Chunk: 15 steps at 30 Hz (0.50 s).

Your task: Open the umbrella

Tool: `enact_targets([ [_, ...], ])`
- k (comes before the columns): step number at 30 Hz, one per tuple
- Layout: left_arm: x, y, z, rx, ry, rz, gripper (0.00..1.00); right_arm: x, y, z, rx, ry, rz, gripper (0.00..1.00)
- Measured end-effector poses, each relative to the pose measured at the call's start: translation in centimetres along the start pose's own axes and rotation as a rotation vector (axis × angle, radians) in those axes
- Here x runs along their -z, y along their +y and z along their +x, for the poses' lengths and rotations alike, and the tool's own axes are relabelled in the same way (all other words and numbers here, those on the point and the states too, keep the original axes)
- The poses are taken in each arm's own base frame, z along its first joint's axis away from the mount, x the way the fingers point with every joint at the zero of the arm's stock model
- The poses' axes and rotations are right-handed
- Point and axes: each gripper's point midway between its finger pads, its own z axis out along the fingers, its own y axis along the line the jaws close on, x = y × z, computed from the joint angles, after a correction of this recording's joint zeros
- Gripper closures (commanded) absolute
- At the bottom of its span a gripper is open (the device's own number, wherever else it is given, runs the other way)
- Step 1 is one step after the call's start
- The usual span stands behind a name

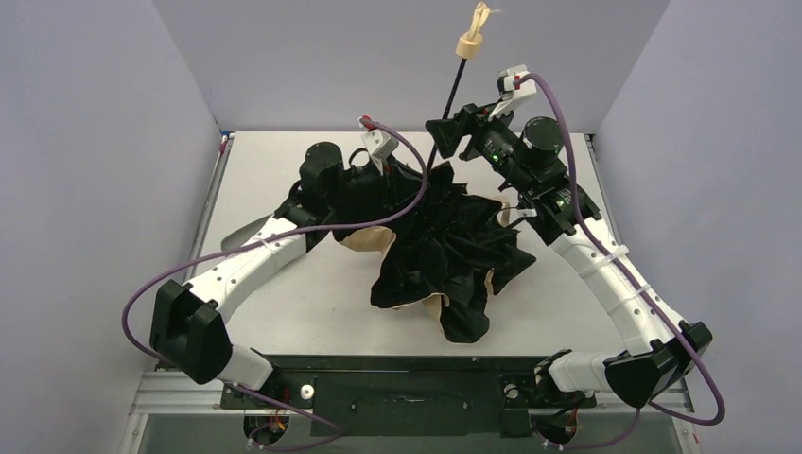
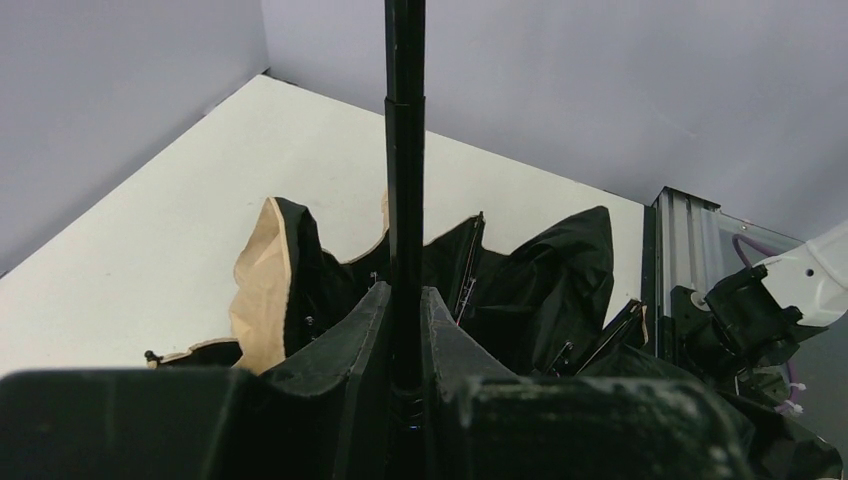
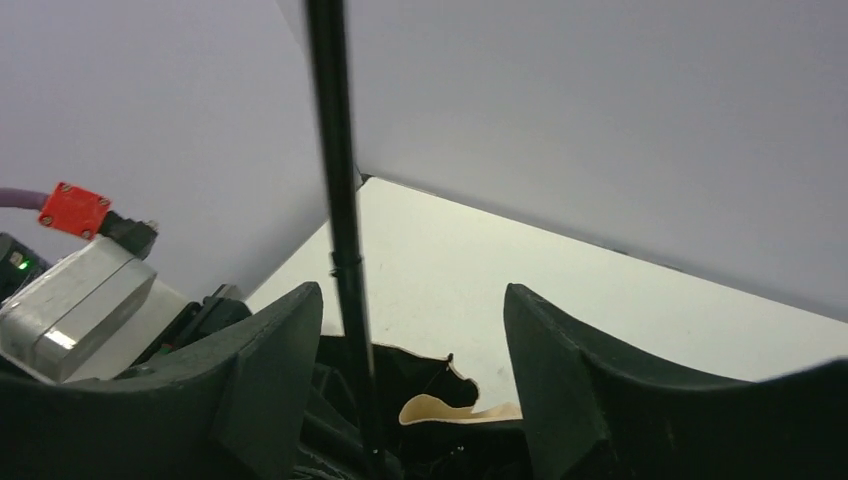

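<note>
The umbrella lies half collapsed mid-table, its black inner canopy [image 1: 444,255] crumpled with peach-tan edges showing. Its thin black shaft [image 1: 449,104] slants up and back to the small tan handle [image 1: 470,43]. My left gripper [image 1: 419,184] is shut on the shaft's lower end; in the left wrist view the fingertips [image 2: 375,310] pinch the shaft [image 2: 405,150] above the canopy [image 2: 550,280]. My right gripper [image 1: 443,134] is open around the shaft higher up; in the right wrist view the shaft [image 3: 335,150] runs beside the left finger [image 3: 280,340], apart from the right one.
Grey walls enclose the white table [image 1: 284,151] on three sides. A metal rail [image 1: 407,388] with the arm bases runs along the near edge. The left wrist's camera housing with a red connector [image 3: 70,210] sits close beside my right gripper. Purple cables loop over both arms.
</note>
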Motion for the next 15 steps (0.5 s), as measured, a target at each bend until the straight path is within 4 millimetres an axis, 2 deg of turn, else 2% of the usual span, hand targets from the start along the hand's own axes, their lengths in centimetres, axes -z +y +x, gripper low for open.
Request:
enact_targets([
  [1,0.1,-0.1,-0.1,-0.004,-0.003,0.002,1.0,0.0,-0.2,0.1,0.004,0.003,0.009,0.58],
  [2,0.2,-0.3,-0.3,-0.008,-0.006,0.003,1.0,0.0,-0.4,0.1,0.012,0.002,0.018,0.77],
  [4,0.4,-0.5,-0.6,-0.015,-0.013,0.003,1.0,-0.1,-0.4,-0.1,0.021,-0.005,0.016,0.99],
  [8,0.4,-0.6,-0.6,-0.015,-0.008,0.01,0.99,-0.1,0.9,-0.1,0.002,-0.005,-0.025,1.0],
  [9,0.4,-0.7,-0.4,-0.013,-0.004,0.012,0.93,0.0,1.2,-0.1,0.007,-0.002,-0.037,1.0],
  [10,0.5,-0.7,-0.3,-0.011,0.0,0.015,0.78,0.0,1.3,0.0,0.013,0.001,-0.045,1.0],
  [11,0.5,-0.8,-0.2,-0.008,0.004,0.016,0.7,0.1,1.3,0.1,0.017,0.004,-0.048,1.0],
  [12,0.5,-0.8,-0.1,-0.003,0.01,0.014,0.56,0.1,1.3,0.2,0.023,0.011,-0.052,1.0],
  [15,1.1,-0.4,0.2,0.007,0.031,-0.003,0.35,0.4,0.7,1.0,0.073,0.047,-0.037,1.0],
])
